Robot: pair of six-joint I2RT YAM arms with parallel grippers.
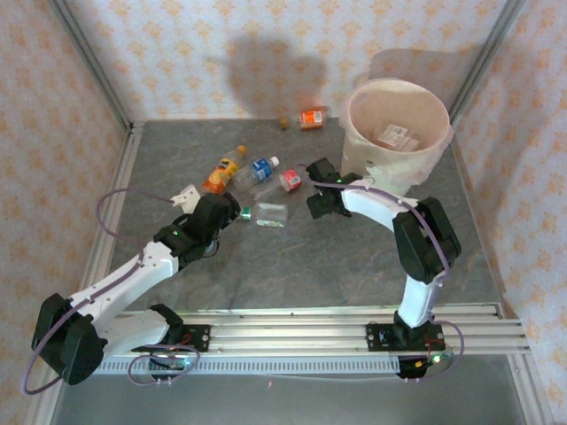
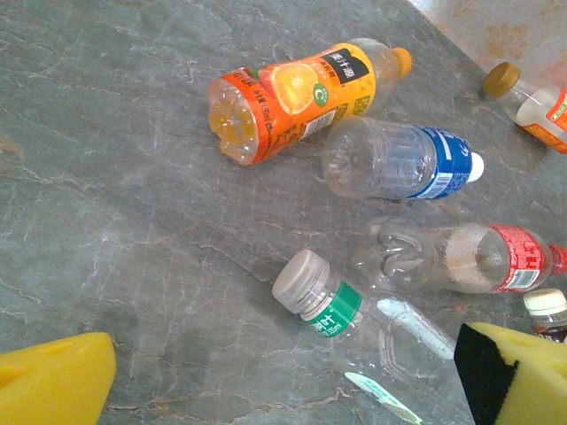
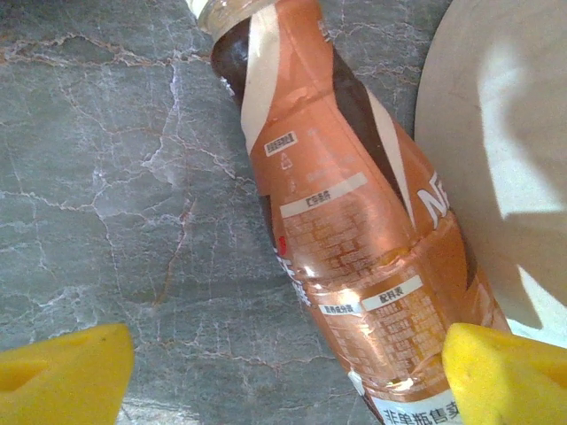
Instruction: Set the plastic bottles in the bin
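Note:
The cream bin (image 1: pixel 359 133) stands at the back right, with some pieces lying in its bottom. A brown-labelled bottle (image 3: pixel 354 239) lies beside the bin wall (image 3: pixel 505 133), between the fingers of my open right gripper (image 3: pixel 283 372) and against the right pad (image 3: pixel 505 381). My left gripper (image 2: pixel 283 390) is open above a clear bottle (image 2: pixel 354 323) with a green band and grey cap. Beyond it lie an orange-labelled bottle (image 2: pixel 292 97), a blue-labelled one (image 2: pixel 399 159) and a red-labelled one (image 2: pixel 461 257). From above, the left gripper (image 1: pixel 232 212) is just left of the clear bottle (image 1: pixel 268 215).
Another orange-labelled bottle (image 1: pixel 312 118) with a brown cap lies at the back wall. Patterned walls and metal rails (image 1: pixel 124 186) close in the grey stone-look table. A white clip (image 1: pixel 186 195) sits left of the left gripper.

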